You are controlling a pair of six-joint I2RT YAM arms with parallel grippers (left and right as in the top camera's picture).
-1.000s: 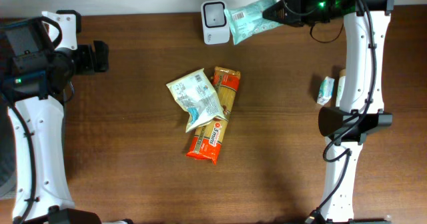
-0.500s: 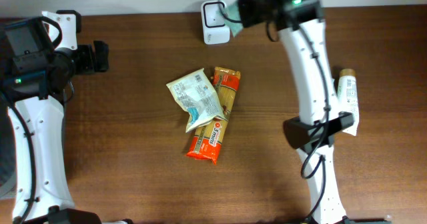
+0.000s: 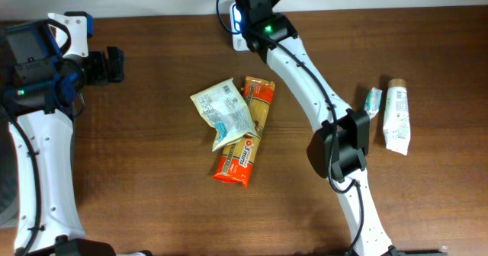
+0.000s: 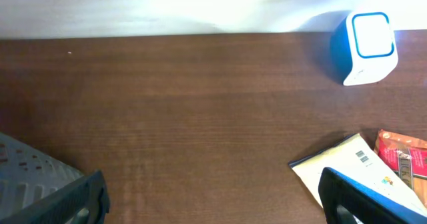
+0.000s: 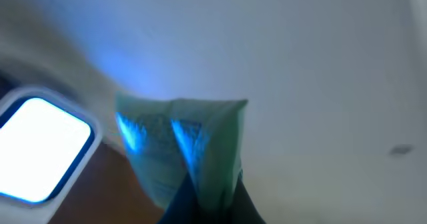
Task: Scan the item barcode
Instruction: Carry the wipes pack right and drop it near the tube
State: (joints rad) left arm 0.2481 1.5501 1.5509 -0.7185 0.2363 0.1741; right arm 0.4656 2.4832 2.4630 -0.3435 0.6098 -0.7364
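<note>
Right wrist: green pkt (image 5: 180,151) pinched in R hand (image 5: 203,199), nr scanner (image 5: 40,147).

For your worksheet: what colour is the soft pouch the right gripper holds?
Pale mint green pouch; right wrist view.

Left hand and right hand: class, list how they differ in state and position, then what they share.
The left hand is open and empty; the right hand is shut on a green packet. The left hand is far from the scanner; the right hand holds its packet right beside it. Shared: both have dark fingers.
</note>
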